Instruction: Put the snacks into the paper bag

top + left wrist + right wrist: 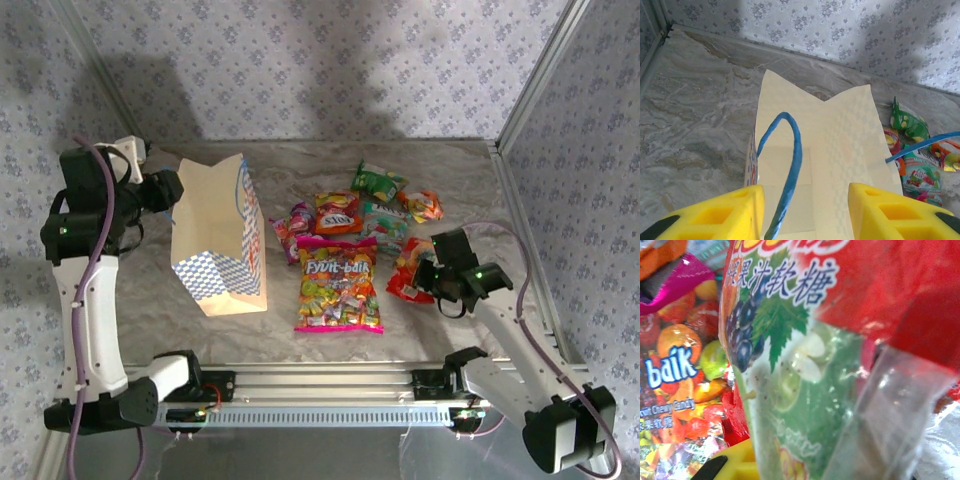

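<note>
A glossy red snack packet (407,270), likely light, crinkly and slippery, best pinched at its sealed edge, lies on the desk (300,170) at the right tool (428,276), grip unclear, while the left tool (805,210) is half open over the mouth of the paper bag (215,240).

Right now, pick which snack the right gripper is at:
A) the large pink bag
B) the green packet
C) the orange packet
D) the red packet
D: in the top view the right gripper sits on the red packet, just right of the large pink bag, and its wrist view shows the same red wrapper close up.
</note>
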`<state>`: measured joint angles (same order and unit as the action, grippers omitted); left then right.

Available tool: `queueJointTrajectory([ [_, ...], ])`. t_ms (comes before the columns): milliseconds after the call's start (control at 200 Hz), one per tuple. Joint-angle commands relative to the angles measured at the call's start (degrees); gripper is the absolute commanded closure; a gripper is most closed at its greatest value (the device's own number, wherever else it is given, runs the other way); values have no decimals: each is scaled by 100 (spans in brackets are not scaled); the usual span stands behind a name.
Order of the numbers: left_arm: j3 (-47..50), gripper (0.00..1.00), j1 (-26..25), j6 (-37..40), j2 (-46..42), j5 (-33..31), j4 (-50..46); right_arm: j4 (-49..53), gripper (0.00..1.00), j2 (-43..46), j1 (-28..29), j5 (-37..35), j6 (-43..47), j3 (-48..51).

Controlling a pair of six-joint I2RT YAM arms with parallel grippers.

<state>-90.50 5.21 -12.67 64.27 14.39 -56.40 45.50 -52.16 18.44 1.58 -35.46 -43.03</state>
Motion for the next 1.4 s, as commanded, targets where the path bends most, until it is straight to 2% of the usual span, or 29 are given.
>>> queueJointTrajectory([
  [0, -247, 53, -102, 133, 102, -288, -110, 59, 100, -26, 162, -455, 306, -569],
  [140, -131, 57, -154, 114, 129, -522, -38, 98, 100, -125, 340, -576, 382, -989],
  [285, -51, 73, -154, 125, 112, -826, -11, 106, 100, -303, 592, -706, 481, -1474],
  [370, 1, 85, -157, 225, 73, -722, 21, 109, 100, -443, 738, -787, 574, -1764],
  [615, 216, 93, -143, 209, -169, -632, 172, 130, 100, -911, 1232, -1105, 953, -2849],
  [1154, 291, 98, -126, 115, -321, -520, 171, -205, 100, -1560, 1833, -1246, 2013, -4734],
  [1394, 441, 98, -88, 190, -480, -488, 138, -348, 100, -2081, 2335, -1298, 2289, -5561],
])
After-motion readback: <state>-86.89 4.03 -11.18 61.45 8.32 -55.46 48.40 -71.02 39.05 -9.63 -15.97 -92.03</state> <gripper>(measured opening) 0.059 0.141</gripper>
